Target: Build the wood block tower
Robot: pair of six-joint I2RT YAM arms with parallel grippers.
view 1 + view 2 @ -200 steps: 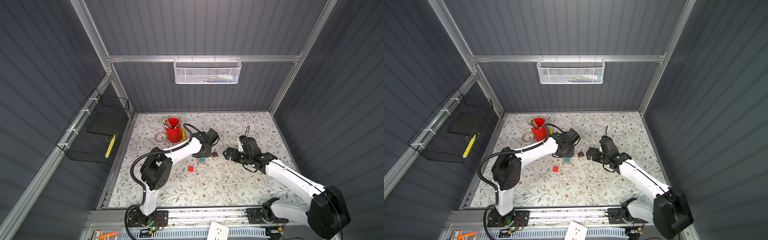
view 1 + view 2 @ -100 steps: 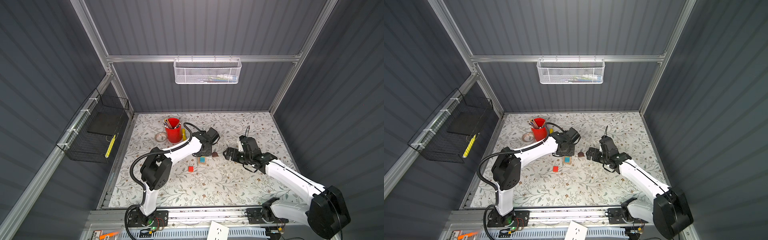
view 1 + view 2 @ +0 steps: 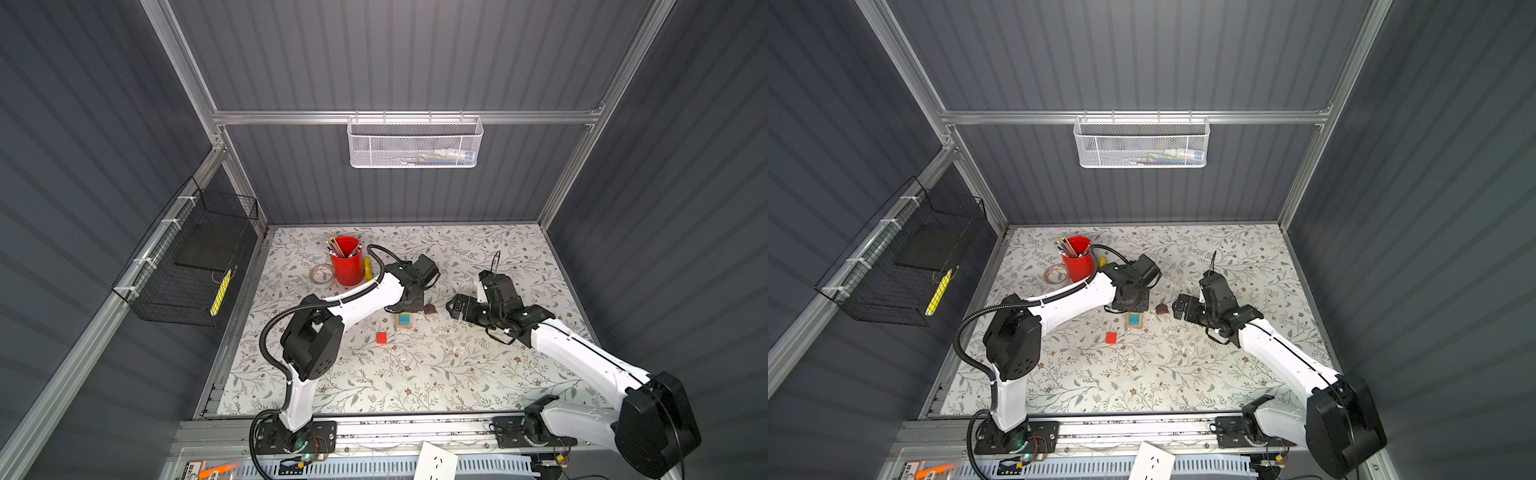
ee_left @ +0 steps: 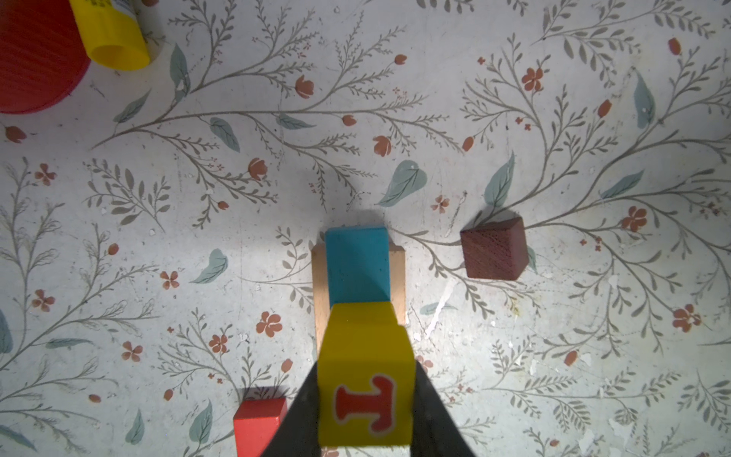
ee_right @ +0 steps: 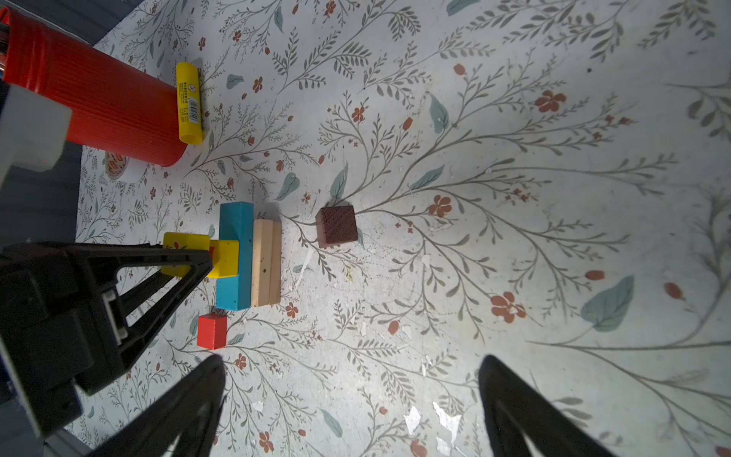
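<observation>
- The cup (image 3: 347,266), full of pencils, stands at the back of the surface (image 3: 457,374), behind my left arm. The stick (image 5: 189,103) lies just beside it and a tape roll (image 3: 321,274) on its other side. All three are well apart from the tower.
- The red cube (image 4: 257,421) sits alone on the surface, near the tower but not touching it.
- The brown piece (image 4: 494,249) rests on the surface between the tower and my right claw (image 5: 352,364), apart from both.
- The tower stands mid-surface. Tan planks (image 5: 267,263) lie flat at the bottom, though I cannot tell how many. The blue plank (image 4: 358,265) lies along the top of them.
- A lower yellow cube (image 5: 225,261) shows on the blue plank.
- My left claw (image 4: 366,403) is narrowed and grips the yellow cube (image 4: 366,380) by two opposite sides, its red letter facing my wrist camera. I hold it over the lower yellow cube; whether the two touch I cannot tell.
- My right claw is spread wide, holds nothing and touches nothing. It hovers over bare surface, pointing toward the brown piece.
</observation>
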